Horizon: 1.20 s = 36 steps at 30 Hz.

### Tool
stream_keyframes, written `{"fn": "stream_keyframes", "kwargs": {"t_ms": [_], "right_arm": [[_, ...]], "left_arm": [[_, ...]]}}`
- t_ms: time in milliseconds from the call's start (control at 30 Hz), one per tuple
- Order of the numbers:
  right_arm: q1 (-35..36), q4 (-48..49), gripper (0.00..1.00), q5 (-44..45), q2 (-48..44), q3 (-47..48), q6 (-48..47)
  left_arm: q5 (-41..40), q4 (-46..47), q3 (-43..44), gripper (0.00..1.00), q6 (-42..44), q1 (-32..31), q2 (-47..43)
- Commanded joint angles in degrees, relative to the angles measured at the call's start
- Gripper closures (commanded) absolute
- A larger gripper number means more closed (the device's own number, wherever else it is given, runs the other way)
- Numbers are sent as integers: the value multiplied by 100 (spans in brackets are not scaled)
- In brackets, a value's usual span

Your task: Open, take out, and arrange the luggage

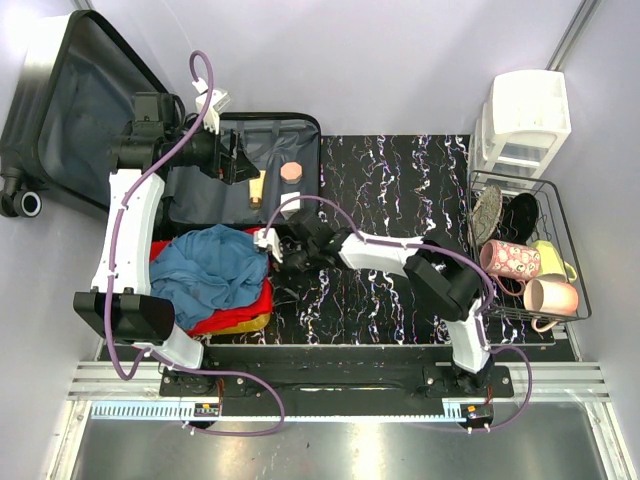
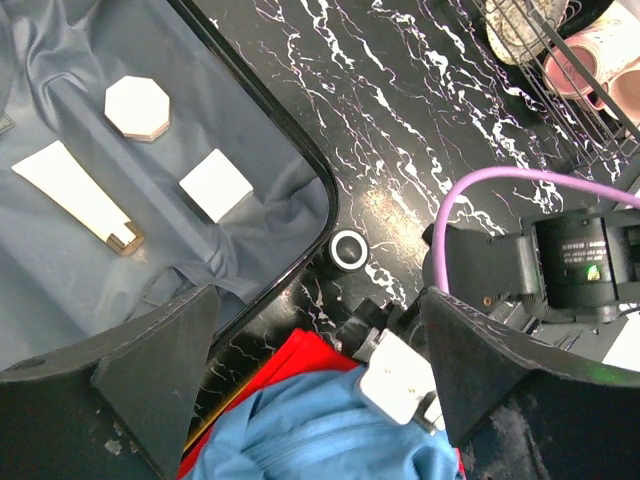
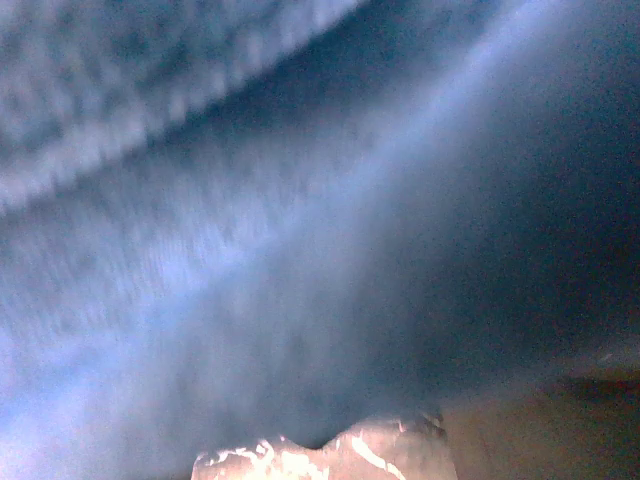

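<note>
The luggage lies open at the back left, its lid point(image 1: 80, 100) propped up and its grey-lined base point(image 1: 200, 190) flat. Inside lie a cream tube point(image 2: 75, 195), a pink octagonal box point(image 2: 137, 105) and a white square point(image 2: 215, 185). My left gripper point(image 1: 235, 160) hangs open and empty above the base, and in the left wrist view point(image 2: 315, 400) its jaws stand wide apart. My right gripper point(image 1: 272, 247) is at the edge of a blue garment point(image 1: 210, 268). The garment point(image 3: 250, 220) fills the right wrist view, so the fingers are hidden.
The blue garment lies on a red cloth point(image 2: 300, 360) on top of a folded yellow cloth point(image 1: 245, 322). A wheel of the luggage sticks out over the black marbled mat point(image 1: 400, 180). A wire basket point(image 1: 580, 300) holds mugs and plates at the right. A white organizer point(image 1: 525, 115) stands behind it.
</note>
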Motion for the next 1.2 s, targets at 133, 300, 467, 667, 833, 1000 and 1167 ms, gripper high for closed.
{"fn": "stream_keyframes", "kwargs": {"t_ms": [133, 300, 467, 667, 833, 1000, 1167], "right_arm": [[249, 770, 7, 404, -158, 274, 315], [-776, -755, 6, 491, -1220, -70, -133], [-1841, -1972, 6, 877, -2127, 36, -617], [-3555, -2333, 6, 1536, -2480, 1044, 190], [-4769, -2342, 8, 2222, -1857, 2477, 762], [-5806, -2796, 12, 2698, -761, 4214, 1079], [-6167, -3773, 19, 2952, 287, 6052, 1175]], "left_arm": [[112, 317, -363, 13, 7, 15, -415], [191, 325, -267, 12, 323, 7, -450], [7, 404, -486, 11, 1052, -169, -547], [-169, 983, -583, 11, 940, -292, -310], [-12, 1265, -504, 11, 737, -415, 50], [-37, 1450, -530, 11, 684, -486, 235], [-187, 1617, -635, 11, 719, -486, 253]]}}
